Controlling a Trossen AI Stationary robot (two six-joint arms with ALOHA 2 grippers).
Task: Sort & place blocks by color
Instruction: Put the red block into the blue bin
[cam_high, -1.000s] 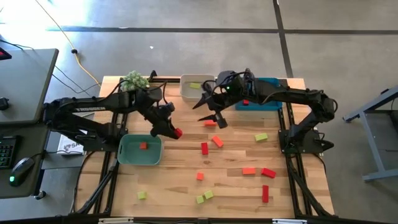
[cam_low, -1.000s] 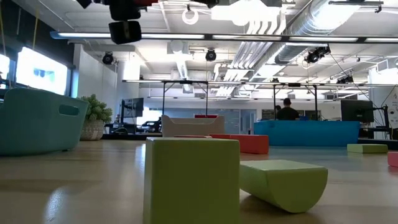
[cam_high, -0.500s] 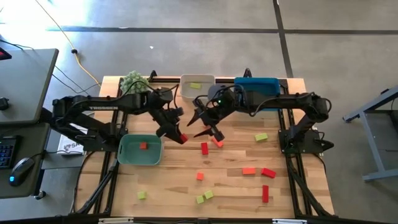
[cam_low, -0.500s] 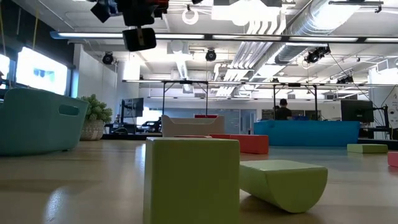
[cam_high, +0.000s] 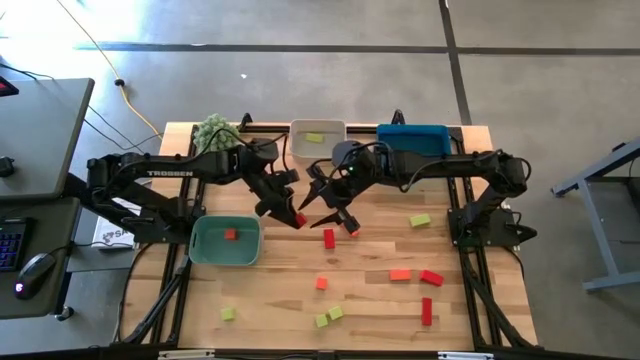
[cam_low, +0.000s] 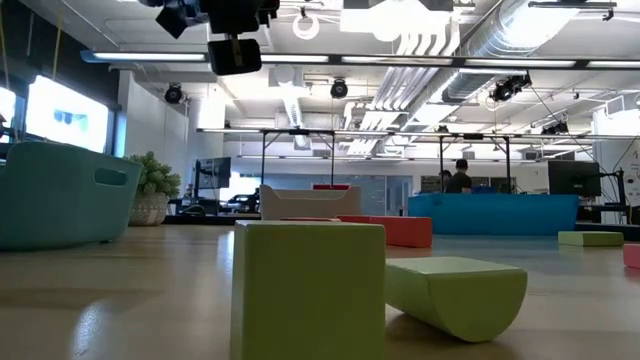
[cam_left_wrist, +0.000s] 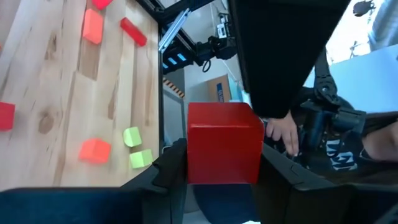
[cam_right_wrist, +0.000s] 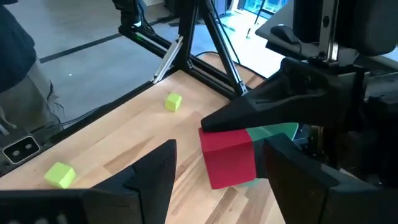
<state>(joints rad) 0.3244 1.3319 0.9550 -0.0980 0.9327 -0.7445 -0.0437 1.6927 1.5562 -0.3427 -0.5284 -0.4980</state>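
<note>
- The wooden tabletop (cam_high: 280, 300) carries scattered red, orange and yellow-green blocks (cam_high: 400, 274), mostly between 3 and 6 o'clock.
- A green tray (cam_high: 205, 250) sits at 9 o'clock with one red block inside.
- The right gripper (cam_high: 335, 213), spread wide, is seen just beside the left gripper.
- The left gripper (cam_high: 297, 220) is pinching a red cube (cam_left_wrist: 224, 143) near the centre.

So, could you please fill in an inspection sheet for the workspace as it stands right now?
Surface: wooden table, blocks scattered on it.
Job's things: red, orange and yellow-green blocks loose; one red in the green tray, one yellow-green in the white tray; blue tray at the back.
Clutter: fuzzy green plant.
Hands: left hand shut on a red cube; right hand open, facing it.
Cables: yellow cable on the floor.
Surroundings: desk beside the table; person far behind.
</note>
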